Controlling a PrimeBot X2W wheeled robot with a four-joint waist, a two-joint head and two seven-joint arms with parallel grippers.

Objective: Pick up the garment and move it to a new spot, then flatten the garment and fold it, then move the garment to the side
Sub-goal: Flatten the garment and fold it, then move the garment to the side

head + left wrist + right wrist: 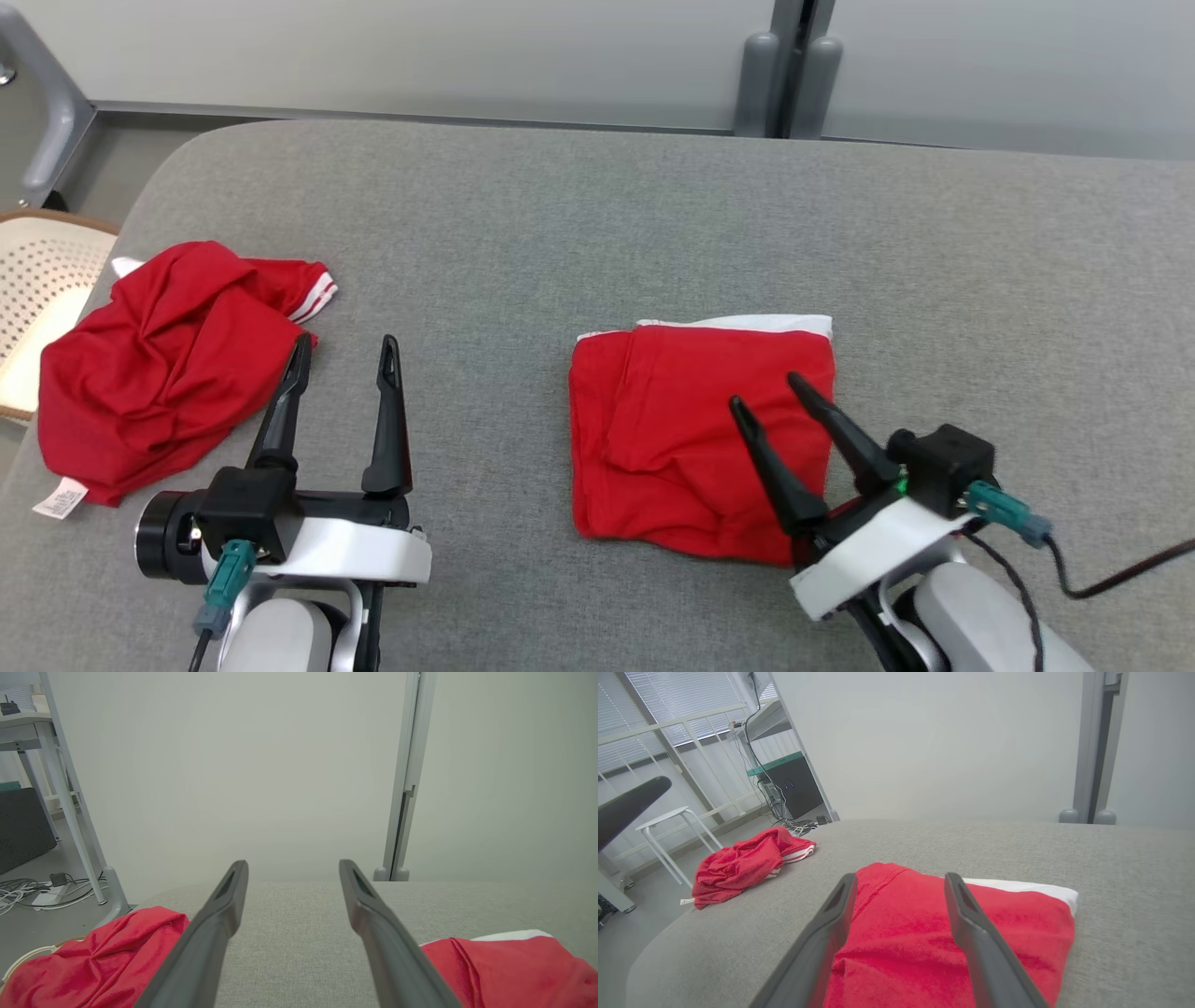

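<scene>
On my head view the folded red garment [700, 439] lies flat on the grey table [597, 233] toward 4 o'clock, with a white edge showing along its 12 o'clock side. My right gripper [764, 389] sits over the garment's 5 o'clock corner, fingers spread with nothing between them; I can't quite tell whether the tips touch the cloth. My left gripper [345, 341], at 7 o'clock, stands wide apart and empty, just beside a crumpled red garment [159, 364] at 9 o'clock.
</scene>
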